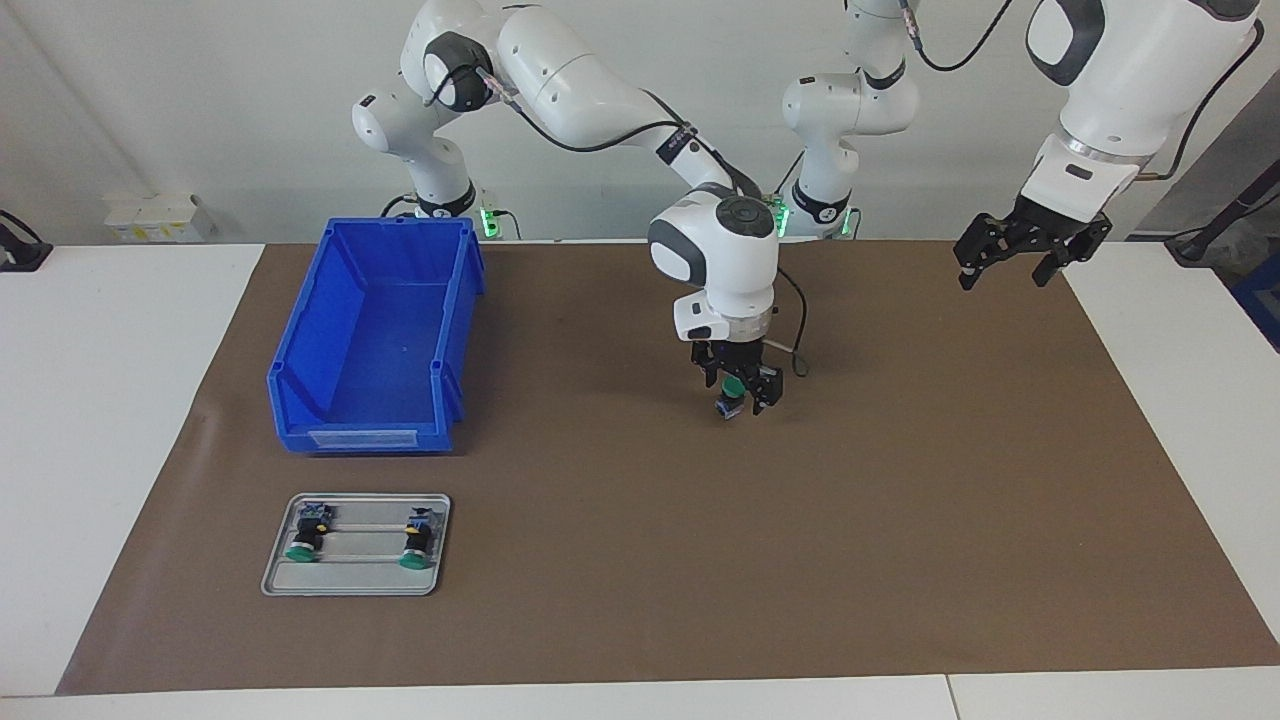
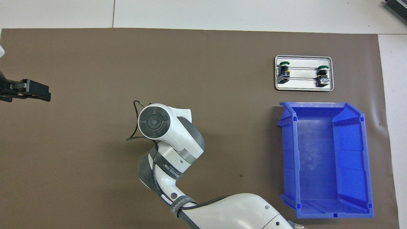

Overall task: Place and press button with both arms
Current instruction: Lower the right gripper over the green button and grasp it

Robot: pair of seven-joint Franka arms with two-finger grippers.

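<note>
Right hand [image 1: 741, 392] reaches for button [image 1: 733, 392] at counter [image 1: 900, 520] middle. Light, rigid, probably slick; keep green cap free. Left hand [image 1: 1030, 250] released, waiting.

Both arms [image 1: 560, 80] are glossy white with rounded links and grey joint caps. Black cables loop along them. Each ends in a black two-finger claw [image 1: 738, 392]. One wrist band [image 2: 168, 168] carries white lettering.

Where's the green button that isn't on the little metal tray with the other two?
In the facing view, the button is under the open right pincer, on the middle of the brown mat.
</note>
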